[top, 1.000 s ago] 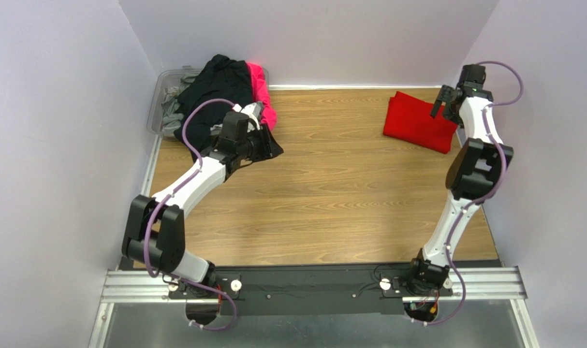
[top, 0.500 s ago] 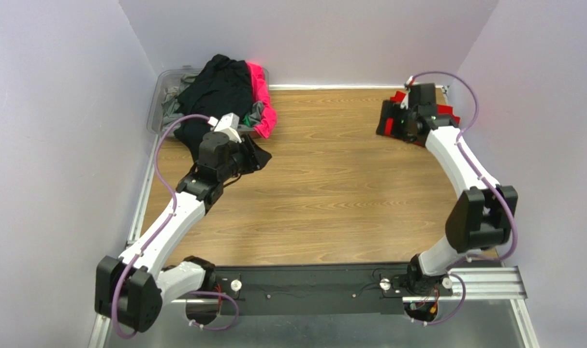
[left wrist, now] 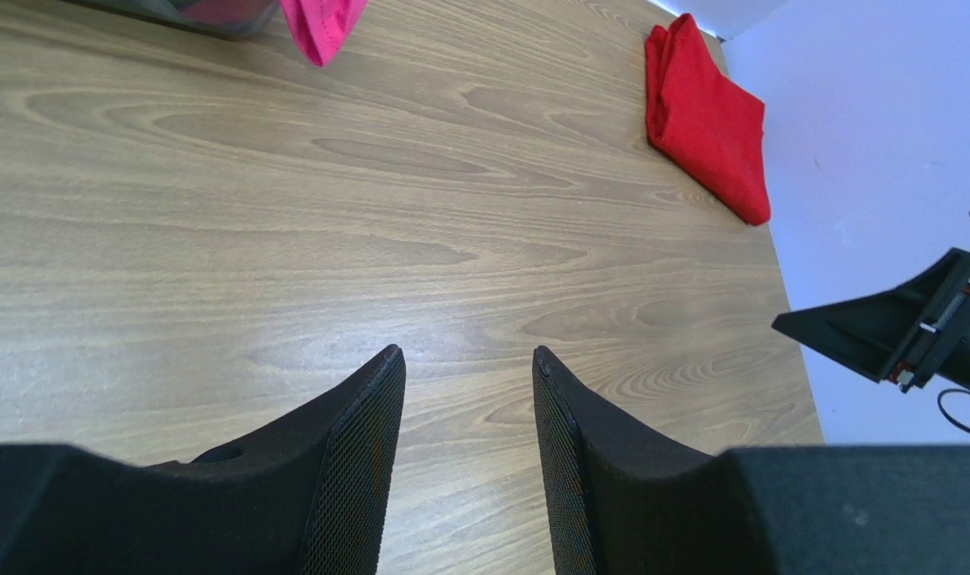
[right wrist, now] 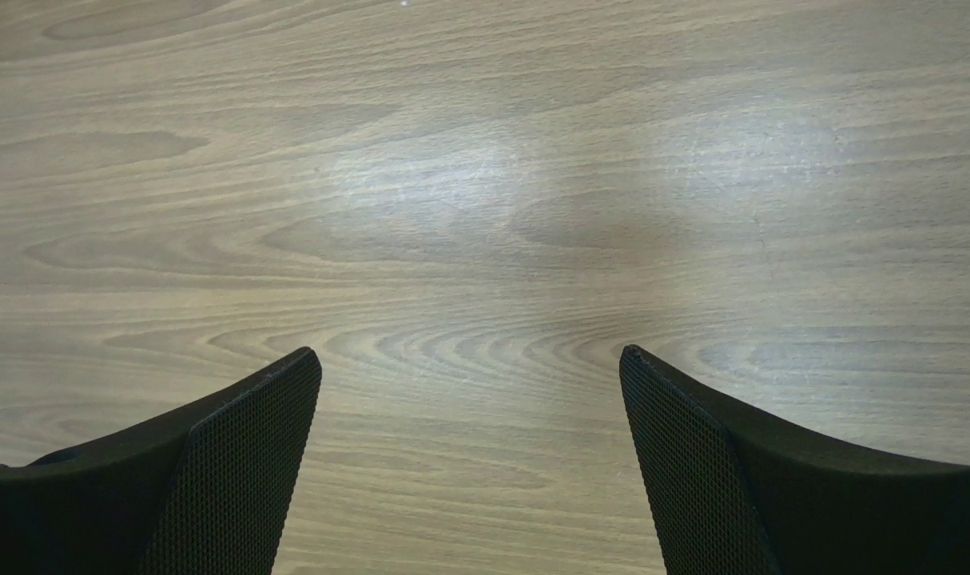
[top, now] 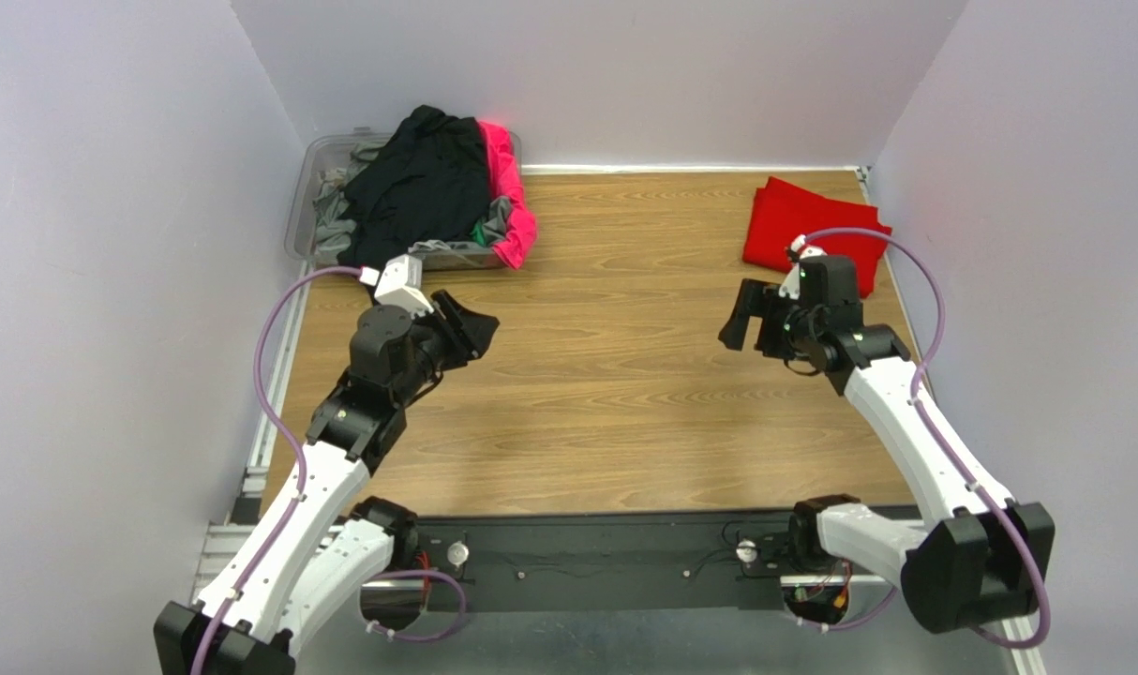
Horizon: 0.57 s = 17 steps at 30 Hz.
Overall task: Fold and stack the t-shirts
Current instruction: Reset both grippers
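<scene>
From above: red t-shirt [top: 782, 218] folded into a compact block at the far right corner of the bench [top: 631, 408], close to the right wall [top: 1025, 211]. Well apart from it, at the far left corner, a clear bin [top: 307, 197] heaped with more cloth: black t-shirt [top: 427, 169] on top, hot pink t-shirt [top: 506, 197] spilling over the right rim, grey t-shirt [top: 333, 211] bunched at the left side.

Left fingers [top: 462, 326] low over bare wood just in front of the bin, pointing right. Right fingers [top: 741, 312] on the near-left side of the red t-shirt, near it but clear of it, pointing left toward mid-bench.

Hard to judge from above: the width of each gap. Settled by the wrist cameras.

Left wrist: parted by a narrow gap, nothing gripped, wood grain showing through. Also catches the red t-shirt at the upper right, its fold lines plain, a hanging corner of the hot pink t-shirt at the top edge, and the right fingers side-on at the right edge.

Right wrist: spread wide, gripping nothing, with only wood grain and two soft light patches in the frame.
</scene>
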Motion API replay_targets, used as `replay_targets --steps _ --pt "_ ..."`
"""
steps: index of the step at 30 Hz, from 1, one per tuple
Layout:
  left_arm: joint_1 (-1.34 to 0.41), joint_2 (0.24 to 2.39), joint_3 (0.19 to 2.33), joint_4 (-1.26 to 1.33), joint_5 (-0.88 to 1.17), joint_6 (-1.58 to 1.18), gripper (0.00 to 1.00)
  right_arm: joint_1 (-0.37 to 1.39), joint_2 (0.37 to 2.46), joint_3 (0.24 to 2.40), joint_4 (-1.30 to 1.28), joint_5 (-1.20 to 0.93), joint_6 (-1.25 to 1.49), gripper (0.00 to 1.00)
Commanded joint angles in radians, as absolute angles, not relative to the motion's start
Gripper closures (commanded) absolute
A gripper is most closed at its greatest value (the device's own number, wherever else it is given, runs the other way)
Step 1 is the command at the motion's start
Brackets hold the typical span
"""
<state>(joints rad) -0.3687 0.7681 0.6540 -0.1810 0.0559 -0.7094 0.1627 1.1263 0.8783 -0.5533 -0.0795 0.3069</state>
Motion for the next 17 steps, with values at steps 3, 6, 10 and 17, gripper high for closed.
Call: replay_targets --steps 3,6,10,17 --pt "-0.374 0.651 0.615 -0.239 0.008 -0.750 0.48 0.167 1.052 0.828 -0.549 -0.149 0.331 0.00" --pt "-0.374 0.589 0.611 -0.273 -0.037 -0.755 0.48 0.169 1.029 0.821 -0.549 -0.155 0.333 0.00" --pt "-0.374 0.525 0.615 -0.325 -0.066 -0.755 0.48 0.169 1.009 0.807 -0.549 -0.166 0.334 0.00" --pt "-0.374 0.468 0.635 -0.376 -0.097 -0.761 0.48 0.170 0.976 0.790 -0.549 -0.186 0.333 0.00"
